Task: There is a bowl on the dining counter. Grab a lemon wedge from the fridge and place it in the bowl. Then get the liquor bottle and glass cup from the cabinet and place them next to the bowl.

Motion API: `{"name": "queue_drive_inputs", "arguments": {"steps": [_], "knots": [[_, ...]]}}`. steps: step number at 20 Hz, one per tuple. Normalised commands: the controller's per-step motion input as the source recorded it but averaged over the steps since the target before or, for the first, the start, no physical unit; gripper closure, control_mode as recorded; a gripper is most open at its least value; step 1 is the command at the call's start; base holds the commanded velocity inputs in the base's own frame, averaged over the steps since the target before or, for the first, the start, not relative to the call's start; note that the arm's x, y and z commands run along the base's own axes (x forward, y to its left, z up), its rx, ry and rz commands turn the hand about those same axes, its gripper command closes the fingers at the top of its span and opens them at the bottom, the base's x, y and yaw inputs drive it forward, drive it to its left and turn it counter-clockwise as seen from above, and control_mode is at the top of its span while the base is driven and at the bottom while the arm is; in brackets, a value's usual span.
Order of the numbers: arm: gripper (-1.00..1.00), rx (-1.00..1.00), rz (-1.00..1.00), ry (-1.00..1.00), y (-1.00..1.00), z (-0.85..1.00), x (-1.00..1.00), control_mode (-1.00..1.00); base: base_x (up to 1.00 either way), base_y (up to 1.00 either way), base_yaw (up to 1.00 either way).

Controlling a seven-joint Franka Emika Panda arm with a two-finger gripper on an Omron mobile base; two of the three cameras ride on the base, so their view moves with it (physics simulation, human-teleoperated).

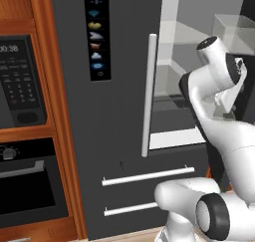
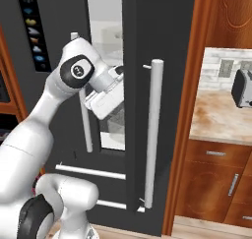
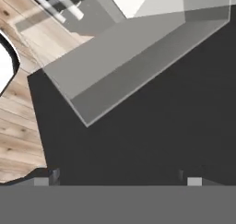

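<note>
The gripper, fingers spread wide and empty, is reaching past the fridge's opened right door, risking a knock against its translucent door bin.

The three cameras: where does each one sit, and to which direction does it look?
Left base view: behind the arm on its left, facing the fridge, right door open; the arm rises at the lower right.
Right base view: behind the arm on its right, facing the same fridge past its open door; the arm rises at the lower left.
Hand view: on the hand, looking at the fridge door's dark inner side and its translucent bin; the open gripper at the bottom.
Both base views share the fridge's icon panel.
</note>
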Motion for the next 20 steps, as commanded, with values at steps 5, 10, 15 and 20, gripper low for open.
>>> {"name": "queue_drive_inputs", "arguments": {"steps": [5,10,15,20], "knots": [[-1.00,0.00,-0.02,-0.09,-1.00,0.00,-0.35,-1.00,0.00,0.00,0.00],[-1.00,0.03,0.00,-0.26,-0.63,0.00,0.00,-1.00,0.00,0.00,0.00],[-1.00,0.00,0.00,-0.49,0.63,-0.06,-0.42,-1.00,0.00,0.00,0.00],[-1.00,-0.02,0.01,-0.42,1.00,-0.03,-0.29,-1.00,0.00,0.00,0.00]]}}
